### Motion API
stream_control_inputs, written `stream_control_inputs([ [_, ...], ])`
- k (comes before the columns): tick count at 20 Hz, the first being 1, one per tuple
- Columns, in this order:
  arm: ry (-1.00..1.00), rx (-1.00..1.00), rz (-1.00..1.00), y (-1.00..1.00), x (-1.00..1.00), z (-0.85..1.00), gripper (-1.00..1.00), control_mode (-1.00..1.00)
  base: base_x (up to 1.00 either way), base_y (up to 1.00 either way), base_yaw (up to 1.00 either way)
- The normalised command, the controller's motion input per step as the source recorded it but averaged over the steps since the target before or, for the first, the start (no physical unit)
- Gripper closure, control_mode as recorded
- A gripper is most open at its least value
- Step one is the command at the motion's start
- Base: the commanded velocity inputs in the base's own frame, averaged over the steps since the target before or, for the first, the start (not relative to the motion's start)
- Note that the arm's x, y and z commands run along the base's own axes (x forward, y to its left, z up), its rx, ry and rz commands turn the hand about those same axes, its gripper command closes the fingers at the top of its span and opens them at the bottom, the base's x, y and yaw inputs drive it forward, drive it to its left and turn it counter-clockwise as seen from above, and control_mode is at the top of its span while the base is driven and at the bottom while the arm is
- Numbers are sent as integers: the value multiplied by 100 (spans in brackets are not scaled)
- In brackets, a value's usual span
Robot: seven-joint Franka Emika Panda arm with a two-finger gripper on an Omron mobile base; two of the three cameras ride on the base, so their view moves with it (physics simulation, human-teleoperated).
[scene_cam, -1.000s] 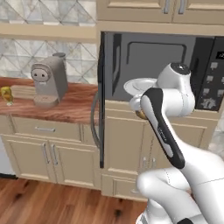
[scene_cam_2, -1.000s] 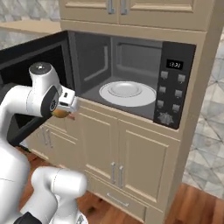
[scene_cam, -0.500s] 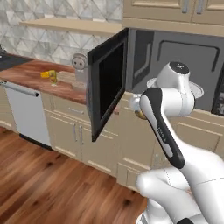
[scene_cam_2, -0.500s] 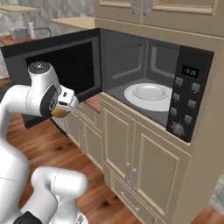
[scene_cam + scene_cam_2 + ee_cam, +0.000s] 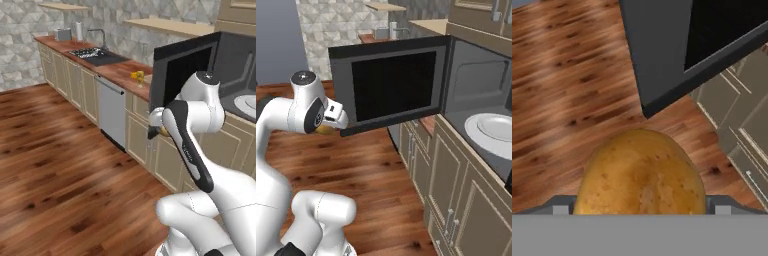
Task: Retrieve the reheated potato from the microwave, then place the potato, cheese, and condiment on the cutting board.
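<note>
Currently my gripper (image 5: 640, 212) is clamped on the potato (image 5: 641, 172), jaws wide around its golden, speckled, rounded bulk, which hangs over plank wood floor (image 5: 567, 95). Microwave (image 5: 406, 85) door stands open beside the hand, white plate (image 5: 495, 131) inside. Far along the counter (image 5: 117, 70) I see something small and yellow, possibly the condiment (image 5: 138, 77); I judge the board lies that way.

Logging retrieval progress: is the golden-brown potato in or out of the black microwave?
Out. The golden-brown potato sits in the gripper above wood floor, outside the open black microwave.
</note>
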Motion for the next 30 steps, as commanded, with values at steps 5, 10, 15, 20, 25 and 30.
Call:
stream_control_inputs([
  [5, 0, 0, 0, 0, 0, 0, 100, 100, -1, 46, 40],
  [10, 0, 0, 0, 0, 0, 0, 100, 100, 42, 62, 5],
  [15, 0, 0, 0, 0, 0, 0, 100, 100, 75, 58, -5],
  [20, 0, 0, 0, 0, 0, 0, 100, 100, 88, 44, -8],
  [25, 0, 0, 0, 0, 0, 0, 100, 100, 87, 34, -18],
  [30, 0, 0, 0, 0, 0, 0, 100, 100, 70, 28, -42],
])
